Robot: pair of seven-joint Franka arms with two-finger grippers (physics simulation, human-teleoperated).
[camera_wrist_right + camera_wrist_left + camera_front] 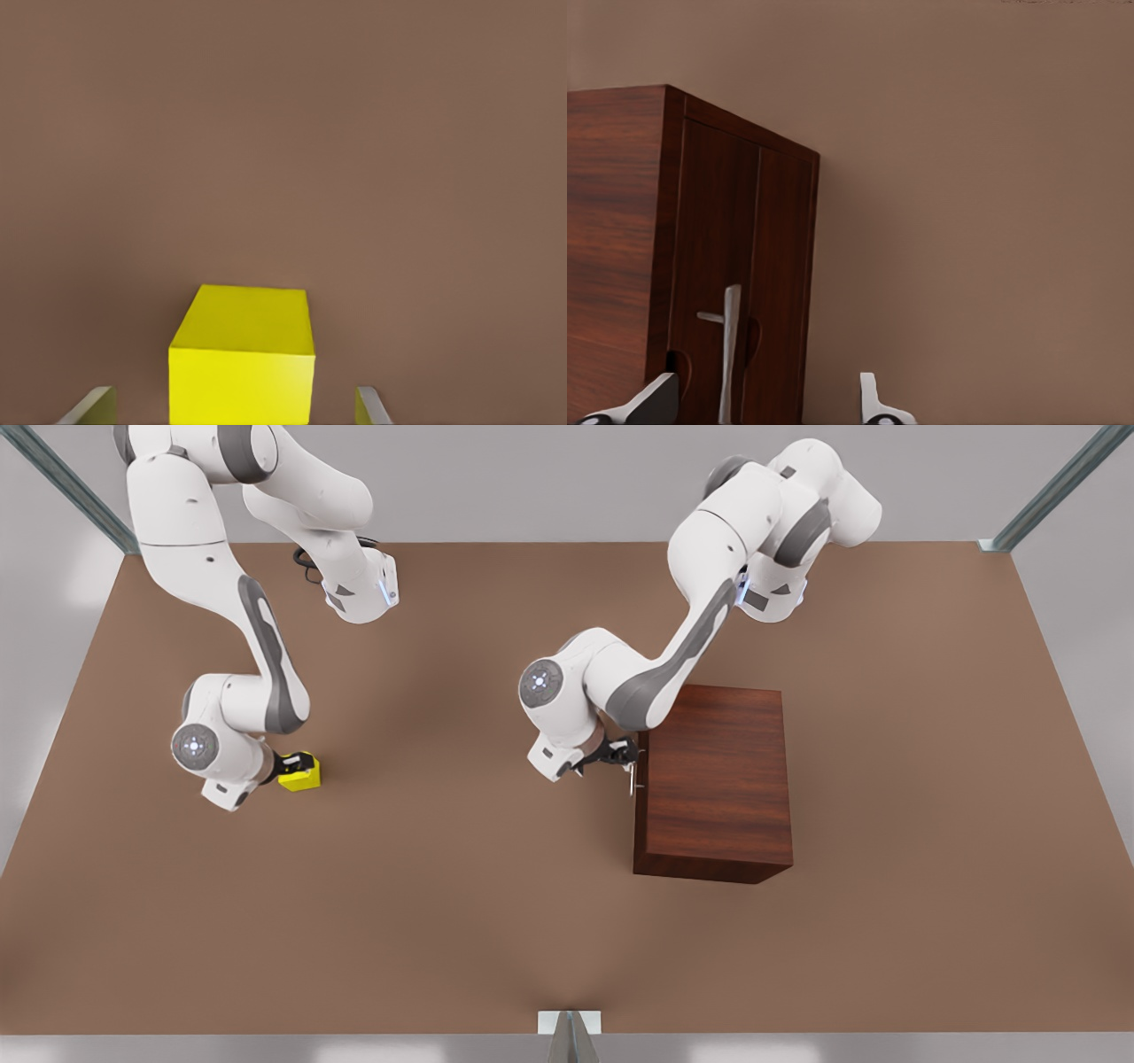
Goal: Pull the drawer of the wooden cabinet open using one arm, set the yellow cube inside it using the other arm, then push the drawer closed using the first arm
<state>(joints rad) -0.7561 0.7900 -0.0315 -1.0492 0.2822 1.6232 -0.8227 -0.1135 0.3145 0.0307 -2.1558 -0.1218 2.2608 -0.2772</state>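
The wooden cabinet [718, 779] [611, 221] stands on the table at the front view's right of centre. Its drawer [713, 257] is flush with the cabinet front. The slim silver handle [631, 779] [729, 354] sticks out toward the left gripper [620, 757] [766, 390], which is open with a finger on each side of the bar. The yellow cube [299, 773] [241, 359] rests on the table at the front view's left. My right gripper [288, 766] [232, 398] is open around it, with a gap showing on each side.
The brown table [496, 921] stretches wide between the cube and the cabinet. Metal frame posts [66, 487] stand at the far corners, and a small bracket [569, 1023] sits at the near edge.
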